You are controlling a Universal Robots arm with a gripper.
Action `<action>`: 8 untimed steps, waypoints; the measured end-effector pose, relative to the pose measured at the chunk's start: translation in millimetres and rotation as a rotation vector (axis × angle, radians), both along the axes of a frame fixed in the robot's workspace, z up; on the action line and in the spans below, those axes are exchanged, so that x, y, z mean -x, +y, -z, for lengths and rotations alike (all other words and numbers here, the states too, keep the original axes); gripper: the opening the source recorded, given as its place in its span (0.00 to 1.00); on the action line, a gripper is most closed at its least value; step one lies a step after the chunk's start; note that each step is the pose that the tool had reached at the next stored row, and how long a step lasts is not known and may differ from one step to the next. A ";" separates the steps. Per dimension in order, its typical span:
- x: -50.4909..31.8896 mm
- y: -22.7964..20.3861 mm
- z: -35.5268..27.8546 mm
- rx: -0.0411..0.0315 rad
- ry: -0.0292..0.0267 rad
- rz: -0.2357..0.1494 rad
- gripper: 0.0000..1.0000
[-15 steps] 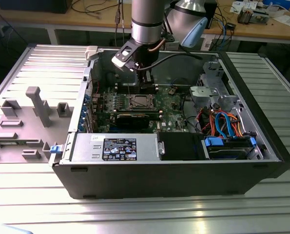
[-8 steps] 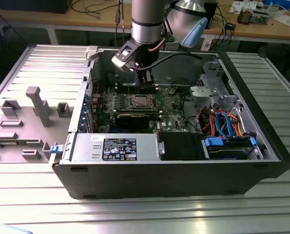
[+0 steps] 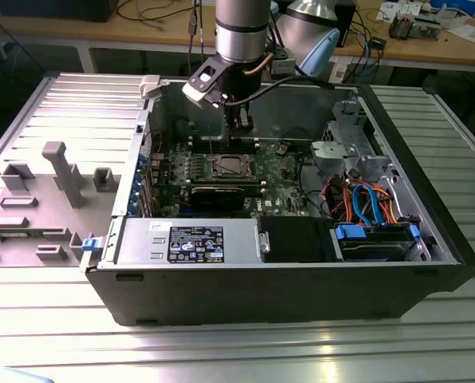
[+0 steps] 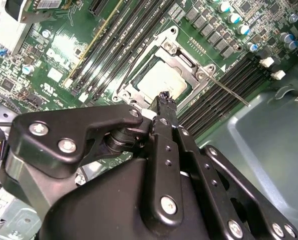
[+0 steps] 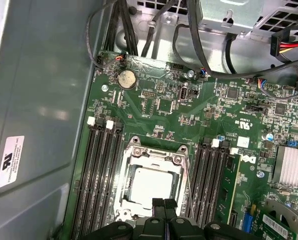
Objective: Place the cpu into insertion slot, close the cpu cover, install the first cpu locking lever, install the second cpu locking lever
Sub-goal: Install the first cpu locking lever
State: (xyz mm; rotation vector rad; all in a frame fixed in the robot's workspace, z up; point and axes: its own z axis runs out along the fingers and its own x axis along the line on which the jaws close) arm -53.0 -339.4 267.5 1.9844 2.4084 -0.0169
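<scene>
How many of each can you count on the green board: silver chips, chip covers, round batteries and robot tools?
cpu: 1
cpu cover: 1
round battery: 1
tool: 1
Total: 4

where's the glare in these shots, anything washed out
exterior view: bright streaks of glare on the ribbed table; second wrist view: washed-out glare on the motherboard, gripper dark in front; first wrist view: evenly lit, soft sheen on the cpu
</scene>
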 end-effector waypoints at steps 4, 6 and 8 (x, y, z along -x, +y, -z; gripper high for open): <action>0.0 0.0 -0.3 0.0000 0.0000 0.000 0.11; 0.0 0.0 -0.4 0.0000 0.0000 0.000 0.11; 0.0 0.0 -0.8 0.0000 0.0000 0.000 0.11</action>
